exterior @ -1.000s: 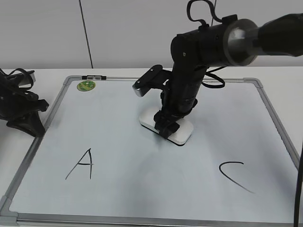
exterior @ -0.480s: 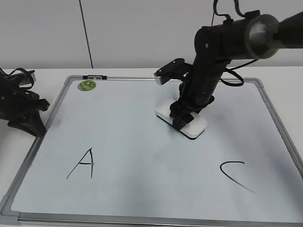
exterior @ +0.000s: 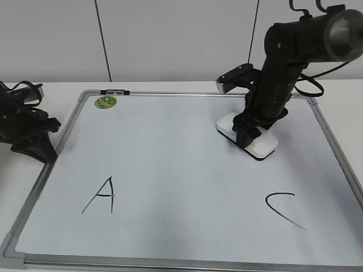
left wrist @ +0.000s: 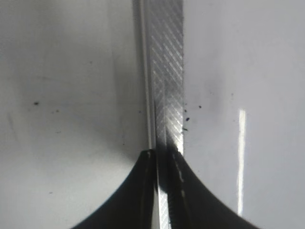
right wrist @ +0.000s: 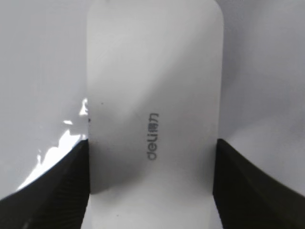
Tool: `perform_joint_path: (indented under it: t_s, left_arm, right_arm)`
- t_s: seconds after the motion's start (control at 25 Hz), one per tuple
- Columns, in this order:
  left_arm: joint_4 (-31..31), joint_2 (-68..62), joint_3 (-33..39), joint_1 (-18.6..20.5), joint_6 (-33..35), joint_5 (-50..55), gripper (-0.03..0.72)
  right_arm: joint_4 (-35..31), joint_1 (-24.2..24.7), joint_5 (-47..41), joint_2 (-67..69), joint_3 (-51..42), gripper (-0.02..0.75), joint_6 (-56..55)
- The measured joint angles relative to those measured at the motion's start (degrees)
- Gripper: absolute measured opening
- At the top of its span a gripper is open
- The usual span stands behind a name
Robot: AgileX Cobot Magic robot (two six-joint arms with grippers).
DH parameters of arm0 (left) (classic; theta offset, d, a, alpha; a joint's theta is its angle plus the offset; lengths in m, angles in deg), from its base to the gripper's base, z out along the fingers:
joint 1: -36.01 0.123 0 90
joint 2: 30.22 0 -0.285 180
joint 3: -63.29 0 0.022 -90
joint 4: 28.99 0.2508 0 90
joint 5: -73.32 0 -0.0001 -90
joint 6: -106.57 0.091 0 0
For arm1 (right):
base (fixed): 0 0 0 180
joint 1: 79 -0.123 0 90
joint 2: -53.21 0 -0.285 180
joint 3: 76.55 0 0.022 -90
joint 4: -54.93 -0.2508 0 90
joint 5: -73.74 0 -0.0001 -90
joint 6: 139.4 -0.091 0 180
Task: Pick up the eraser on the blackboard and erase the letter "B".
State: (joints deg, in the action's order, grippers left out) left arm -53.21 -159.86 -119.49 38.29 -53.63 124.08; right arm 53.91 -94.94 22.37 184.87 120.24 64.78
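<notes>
The white blackboard (exterior: 170, 153) lies flat on the table. My right gripper (exterior: 250, 134) is shut on the white eraser (exterior: 263, 146) and holds it flat on the board's upper right part. In the right wrist view the eraser (right wrist: 152, 86) sits between both fingers (right wrist: 151, 160), grey lettering up. A black "A" (exterior: 100, 196) is at the lower left and a black "C" (exterior: 283, 208) at the lower right. No letter "B" shows between them. My left gripper (exterior: 35, 145) is shut on the board's left metal frame (left wrist: 164, 71), jaws (left wrist: 163, 157) pressing down on top of it.
A round green sticker (exterior: 104, 102) sits at the board's top left corner. The white table (exterior: 17, 187) surrounds the board, and a grey wall stands behind. Black cables hang behind the right arm.
My right gripper has slid the eraser to the right, from the board's upper middle to its upper right. The left gripper has not moved.
</notes>
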Motion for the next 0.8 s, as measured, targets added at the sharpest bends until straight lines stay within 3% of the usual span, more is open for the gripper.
perform_joint_path:
  t_s: [0.28,0.56,0.8]
  left_arm:
    - [0.0,0.0,0.0,0.0,0.0,0.0,0.035]
    - [0.0,-0.08,0.0,0.0,-0.14,0.0,0.035]
    - [0.0,-0.08,0.0,0.0,-1.31,-0.11,0.035]
  right_arm:
    - [4.28,1.81,-3.6,-8.86,-0.62,0.524,-2.89]
    - [5.42,8.33,-9.15,-10.49,-1.8,0.524,-14.47]
    - [5.78,11.85,-7.96,-10.49,-7.45,0.524,-19.61]
